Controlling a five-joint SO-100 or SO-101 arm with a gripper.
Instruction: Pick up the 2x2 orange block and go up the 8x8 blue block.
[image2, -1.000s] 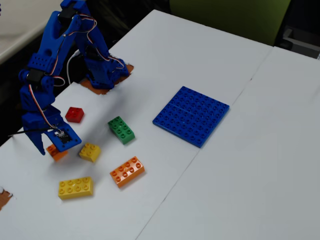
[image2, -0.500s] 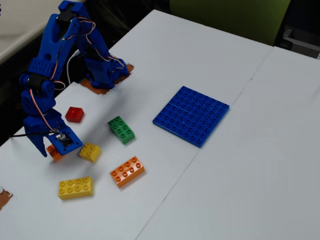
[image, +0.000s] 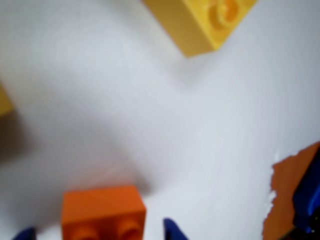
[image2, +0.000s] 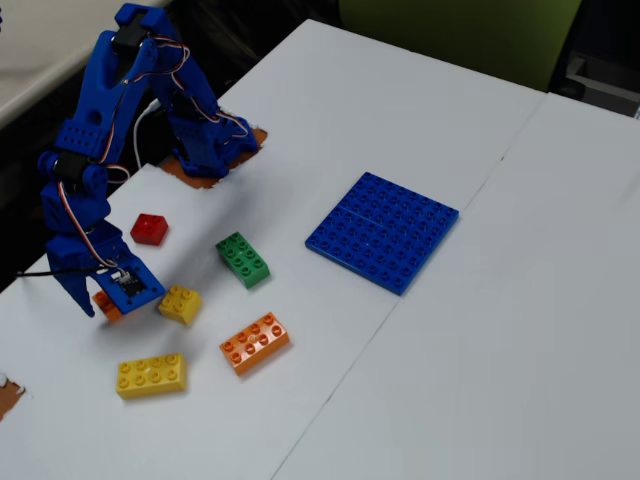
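My end effector (image: 100, 235) straddles 2x2 orange block (image: 102, 212), fingers spread wide, not gripping. Risk I see: off-centre closure nudges block toward neighbouring small yellow brick (image2: 180, 303) on surface (image2: 420, 380).

I can read no text, label, brand or number anywhere; my wrist view is blurred, so any mark moulded on the yellow brick's (image: 210, 20) stud may simply be lost to me; in the fixed view the bricks and the 8x8 blue block (image2: 383, 231) bear nothing legible.
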